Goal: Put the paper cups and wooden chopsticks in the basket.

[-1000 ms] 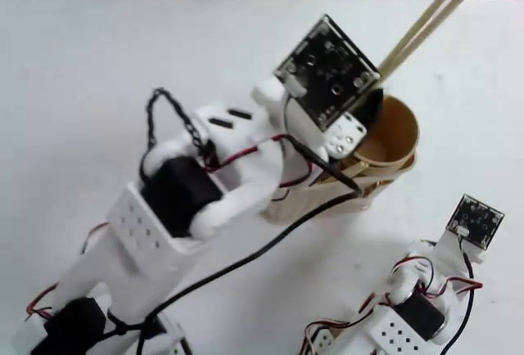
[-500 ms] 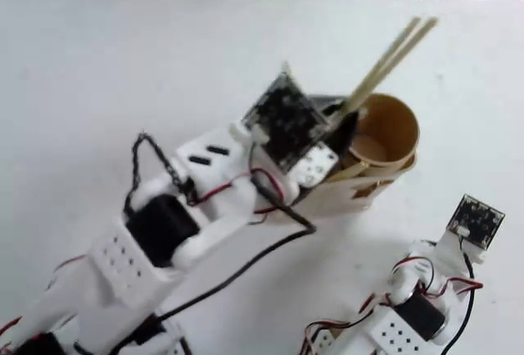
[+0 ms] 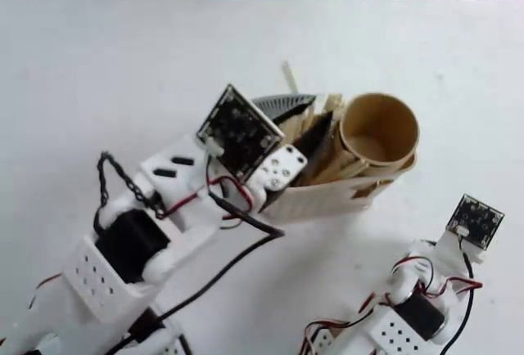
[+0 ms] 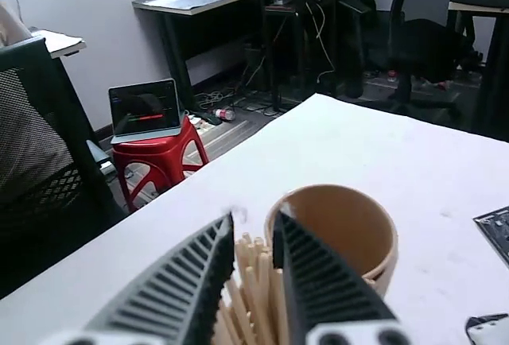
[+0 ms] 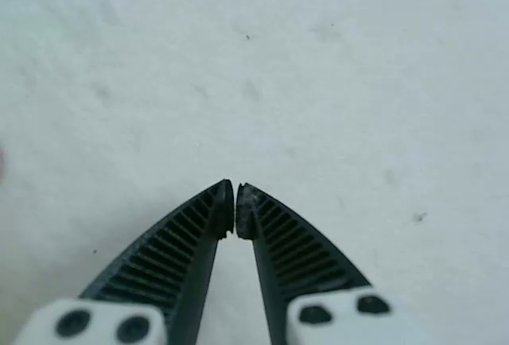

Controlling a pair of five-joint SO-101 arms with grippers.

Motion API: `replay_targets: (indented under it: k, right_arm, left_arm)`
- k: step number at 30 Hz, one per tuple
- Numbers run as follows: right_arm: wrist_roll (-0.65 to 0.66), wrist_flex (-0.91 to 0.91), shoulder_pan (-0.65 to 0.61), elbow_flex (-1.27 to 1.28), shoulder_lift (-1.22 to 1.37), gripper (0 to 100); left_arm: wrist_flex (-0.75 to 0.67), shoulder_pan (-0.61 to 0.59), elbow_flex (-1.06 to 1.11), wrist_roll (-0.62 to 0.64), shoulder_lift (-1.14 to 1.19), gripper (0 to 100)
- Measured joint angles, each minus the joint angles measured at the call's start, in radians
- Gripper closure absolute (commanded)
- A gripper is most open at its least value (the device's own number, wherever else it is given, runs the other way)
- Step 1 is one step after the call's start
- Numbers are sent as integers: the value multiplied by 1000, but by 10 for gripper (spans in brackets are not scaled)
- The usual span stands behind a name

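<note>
1. The basket [image 3: 327,195] sits just right of the worktop's [image 3: 115,52] middle. The paper cups [image 3: 379,130] stand upright in its right end, mouth up, in what looks like a nested stack.
2. The wooden chopsticks [image 3: 315,114] lie bundled in the basket's left part, just beside the cups. One tip pokes over the far rim.
3. The left end effector [image 3: 300,123] hangs right over that bundle. In its wrist view the left end effector [image 4: 253,238] has its jaws set narrowly apart. The chopsticks [image 4: 256,289] show in the gap and the cups [image 4: 334,226] are just beyond.
4. I cannot tell for sure whether the pads touch the sticks, but to my eye this reads as a loose gap, not a clamp.
5. The right end effector [image 5: 235,202] is pinched closed on nothing over bare worktop. Its arm [image 3: 409,314] is folded near the front right corner, well apart from the basket.
6. Step in hand, as I judge it, is the drop-off of the chopsticks, the last load, since no cup or stick lies out on the worktop.
7. The next move calls for a wider opening if any stick is caught. Then comes a straight lift clear of the bundle, taking care not to snag a stick or nudge the cups.
</note>
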Motion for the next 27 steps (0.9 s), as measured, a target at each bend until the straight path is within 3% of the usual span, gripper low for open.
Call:
replay_targets:
  k: [4,6,15,23,27]
  right_arm:
    - [0,0,0,0,0,980]
    - [0,0,0,0,0,980]
    - [0,0,0,0,0,980]
    - [0,0,0,0,0,980]
    - [0,0,0,0,0,980]
  left_arm:
    - [34,-104,17,-11,-57,906]
    - [41,-170,71,-74,-112,906]
    - [6,-466,578,-141,-545,902]
    - [2,-597,1026,-141,-959,902]
    - [2,-647,1138,-141,-982,902]
